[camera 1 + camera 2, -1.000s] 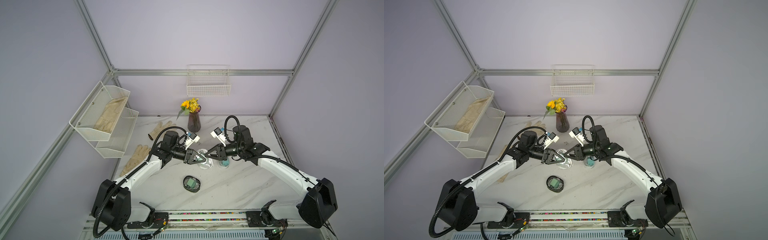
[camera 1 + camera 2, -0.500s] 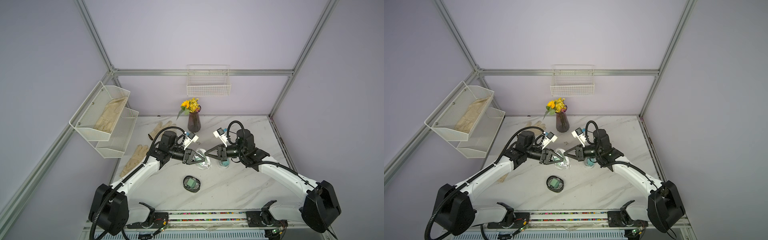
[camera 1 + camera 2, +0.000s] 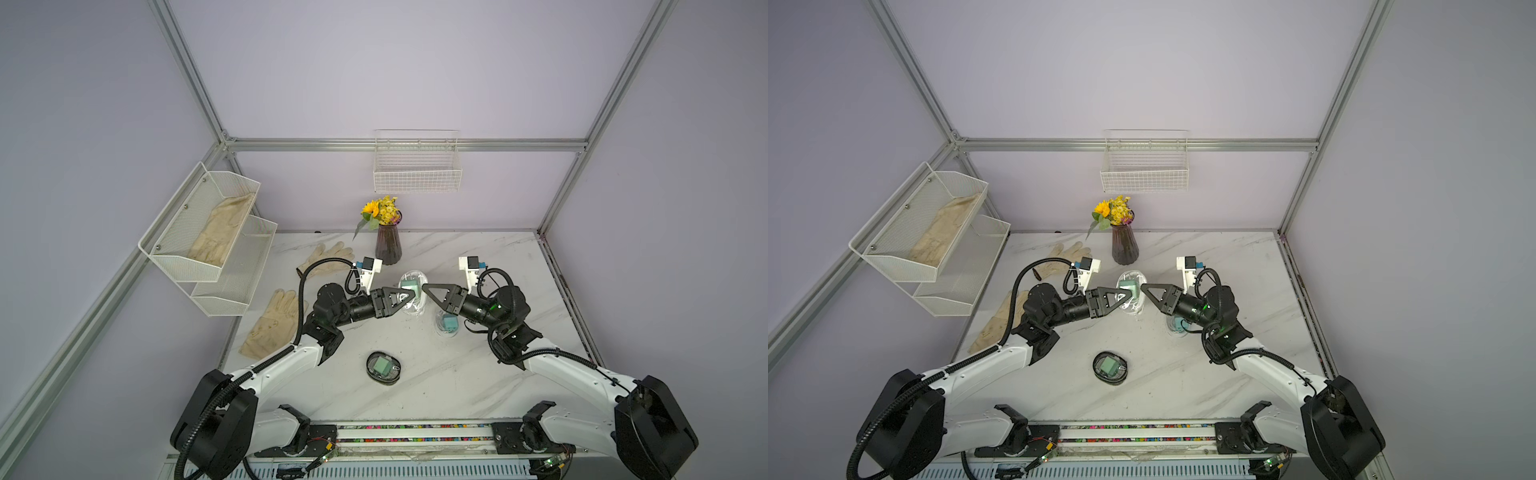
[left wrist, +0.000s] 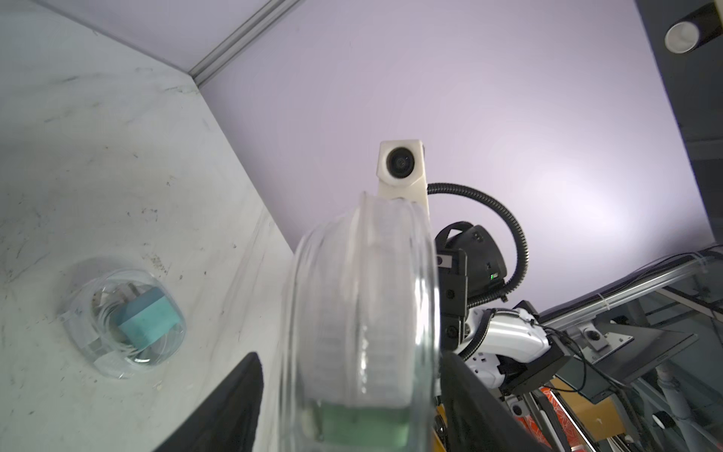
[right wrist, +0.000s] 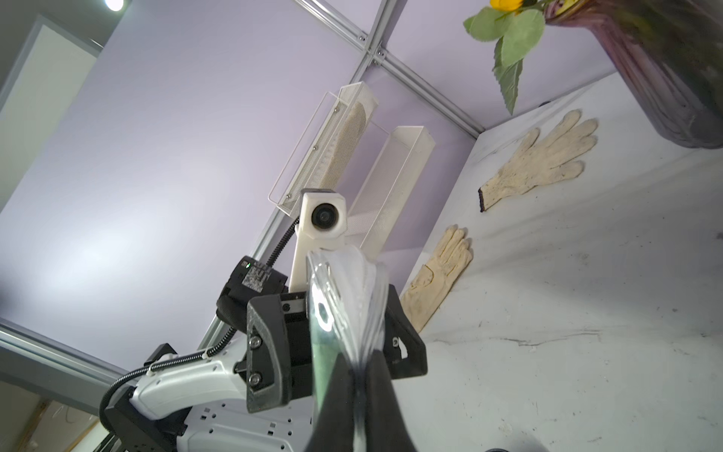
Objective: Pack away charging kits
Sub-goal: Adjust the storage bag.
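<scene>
A clear oval case [image 3: 413,309] with a mint-green charger [image 3: 410,286] and a white cable inside stands on edge between my two grippers at mid-table. My right gripper [image 3: 424,286] [image 5: 358,358] is shut on that case's rim [image 5: 344,297]. My left gripper [image 3: 413,293] [image 4: 350,354] stands open around the same case [image 4: 364,313], with a gap on one side. A second clear case [image 3: 446,325] [image 4: 125,325] with a light blue charger lies on the table under my right arm. A black-rimmed case [image 3: 383,368] with a green charger lies nearer the front.
Two cream gloves [image 3: 328,257] [image 3: 274,320] lie on the table's left side. A dark vase of yellow flowers [image 3: 387,245] stands at the back. A wire basket [image 3: 417,174] hangs on the back wall. A two-tier mesh shelf [image 3: 208,232] on the left wall holds a glove.
My left gripper's jaws have spread apart around the clear case. My right gripper has closed onto the case's rim. The case has stayed between the two grippers.
</scene>
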{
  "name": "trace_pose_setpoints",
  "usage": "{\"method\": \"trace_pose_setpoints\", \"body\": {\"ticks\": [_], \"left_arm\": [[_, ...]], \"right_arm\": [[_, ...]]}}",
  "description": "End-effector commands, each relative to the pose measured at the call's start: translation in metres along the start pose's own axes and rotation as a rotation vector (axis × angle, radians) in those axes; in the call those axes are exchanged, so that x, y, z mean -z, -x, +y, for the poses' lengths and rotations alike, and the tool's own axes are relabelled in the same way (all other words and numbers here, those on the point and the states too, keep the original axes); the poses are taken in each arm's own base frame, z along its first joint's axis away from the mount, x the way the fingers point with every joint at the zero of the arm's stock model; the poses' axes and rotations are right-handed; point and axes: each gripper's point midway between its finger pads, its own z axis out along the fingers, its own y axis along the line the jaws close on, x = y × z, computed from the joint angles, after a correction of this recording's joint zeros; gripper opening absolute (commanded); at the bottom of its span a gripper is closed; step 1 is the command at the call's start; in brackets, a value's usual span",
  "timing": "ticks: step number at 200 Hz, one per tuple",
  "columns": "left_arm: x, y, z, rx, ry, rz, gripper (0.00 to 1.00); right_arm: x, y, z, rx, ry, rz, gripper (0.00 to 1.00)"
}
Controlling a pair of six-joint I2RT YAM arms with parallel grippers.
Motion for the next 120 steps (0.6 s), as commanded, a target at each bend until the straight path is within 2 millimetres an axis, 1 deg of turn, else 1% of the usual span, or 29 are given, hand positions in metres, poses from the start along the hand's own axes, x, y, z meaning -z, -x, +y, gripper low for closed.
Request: {"method": "trace_pose_setpoints", "body": {"ticks": [1,15,40,63,93,101,120], "left_arm": [[-0.003,0.019,-0.009,-0.008,-0.054,-0.116,0.71],[-0.006,0.020,-0.008,0.005,-0.077,-0.127,0.70],[-0.014,0.020,-0.006,0.027,-0.090,-0.111,0.69],[-0.013,0.025,-0.003,0.032,-0.079,-0.146,0.66],[-0.013,0.029,-0.001,0.042,-0.067,-0.170,0.60],[-0.013,0.030,-0.002,0.044,-0.068,-0.169,0.56],[-0.016,0.032,-0.005,0.051,-0.079,-0.160,0.36]], "right_arm": [[0.002,0.019,0.023,-0.016,0.073,-0.100,0.00],[-0.002,0.015,0.018,-0.019,0.056,-0.083,0.00],[-0.003,0.011,0.015,-0.024,0.042,-0.089,0.00],[-0.007,0.008,0.016,-0.014,0.039,-0.074,0.00],[-0.010,0.003,0.012,-0.002,0.010,-0.044,0.00],[-0.011,0.002,0.011,-0.003,0.005,-0.036,0.00],[-0.013,-0.001,0.009,-0.007,-0.004,-0.014,0.00]]}}
